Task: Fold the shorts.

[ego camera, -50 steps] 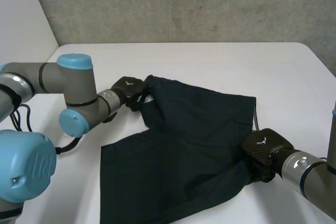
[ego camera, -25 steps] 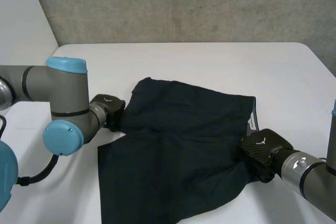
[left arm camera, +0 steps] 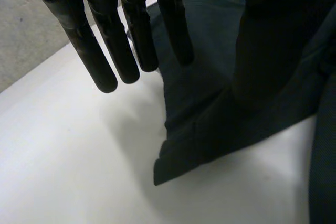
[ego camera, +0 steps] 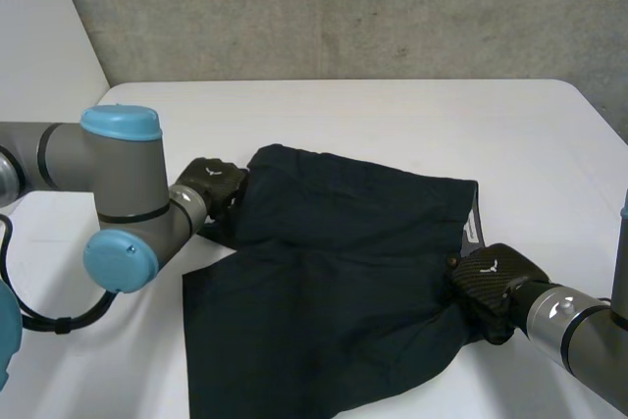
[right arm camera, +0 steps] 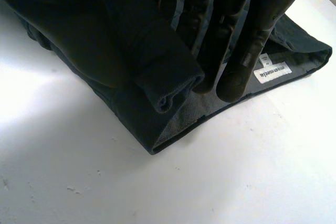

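Dark shorts lie spread on the white table, the waistband toward my right. My left hand rests at the shorts' left edge. In the left wrist view its fingers hang straight above the table, beside a folded corner of the shorts, holding nothing. My right hand sits at the shorts' right edge near the waistband. In the right wrist view a fold of the shorts is wrapped over the thumb and pinched against the fingers.
A white label shows inside the waistband by my right hand's fingertips. A grey concrete wall stands behind the table. Bare table surface lies beyond the shorts at the back and to the right.
My left hand pulled the shorts' left corner down and leftward, laid it flat, then opened its fingers and drew back slightly. The right hand has not moved.
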Tool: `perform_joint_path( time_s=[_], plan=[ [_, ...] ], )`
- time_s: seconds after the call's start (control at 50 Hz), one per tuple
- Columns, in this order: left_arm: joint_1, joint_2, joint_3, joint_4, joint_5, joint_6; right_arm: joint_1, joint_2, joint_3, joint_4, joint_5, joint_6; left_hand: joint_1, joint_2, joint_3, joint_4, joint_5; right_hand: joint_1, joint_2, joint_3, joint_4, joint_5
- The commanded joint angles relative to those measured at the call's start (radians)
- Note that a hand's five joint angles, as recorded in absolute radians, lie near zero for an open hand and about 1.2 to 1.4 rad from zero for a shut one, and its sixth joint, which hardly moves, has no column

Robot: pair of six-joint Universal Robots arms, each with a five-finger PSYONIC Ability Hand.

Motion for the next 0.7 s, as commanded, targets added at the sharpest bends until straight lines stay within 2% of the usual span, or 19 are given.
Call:
perform_joint_path(
  time_s=[0.02, 0.08, 0.1, 0.26, 0.4, 0.48, 0.5, 0.58, 0.7],
  plan=[
    [0.001, -0.020, 0.011, -0.006, -0.011, 0.045, 0.000, 0.000, 0.000, -0.001, 0.001, 0.000, 0.379, 0.389, 0.390, 0.388, 0.392, 0.464, 0.223, 0.225, 0.206, 0.279],
    [0.004, -0.029, 0.011, -0.005, -0.031, 0.072, 0.000, 0.000, 0.000, -0.001, 0.000, 0.000, 0.550, 0.559, 0.561, 0.559, 0.562, 0.464, 0.223, 0.225, 0.206, 0.279],
    [0.004, -0.034, 0.010, -0.002, -0.052, 0.092, 0.000, 0.000, 0.000, -0.001, 0.001, 0.000, 0.681, 0.691, 0.692, 0.690, 0.694, 0.464, 0.223, 0.225, 0.206, 0.279],
    [0.012, -0.037, 0.013, 0.023, -0.192, 0.119, 0.001, 0.000, 0.000, -0.005, 0.001, 0.002, 0.697, 0.706, 0.708, 0.706, 0.709, 0.464, 0.223, 0.225, 0.206, 0.279],
    [0.000, -0.037, -0.001, 0.038, -0.189, 0.117, 0.003, -0.002, -0.002, -0.013, -0.002, 0.063, 0.697, 0.706, 0.708, 0.706, 0.709, 0.464, 0.223, 0.225, 0.206, 0.279],
    [-0.006, -0.022, -0.025, 0.037, -0.171, 0.114, 0.006, -0.003, -0.003, -0.014, -0.002, 0.084, 0.041, 0.051, 0.053, 0.050, 0.054, 0.464, 0.223, 0.225, 0.206, 0.279],
    [-0.010, -0.013, -0.041, 0.038, -0.163, 0.114, 0.008, -0.003, -0.002, -0.014, -0.002, 0.084, -0.228, -0.218, -0.217, -0.219, -0.215, 0.464, 0.223, 0.225, 0.206, 0.279],
    [-0.029, 0.070, -0.074, 0.038, -0.163, 0.103, 0.012, -0.002, -0.003, -0.019, -0.002, 0.087, -0.353, -0.344, -0.342, -0.345, -0.341, 0.464, 0.223, 0.225, 0.206, 0.279],
    [-0.025, 0.216, -0.186, 0.037, -0.171, 0.074, 0.011, -0.003, -0.017, -0.042, -0.002, 0.162, -0.360, -0.350, -0.349, -0.351, -0.347, 0.464, 0.223, 0.225, 0.206, 0.279]
  ],
)
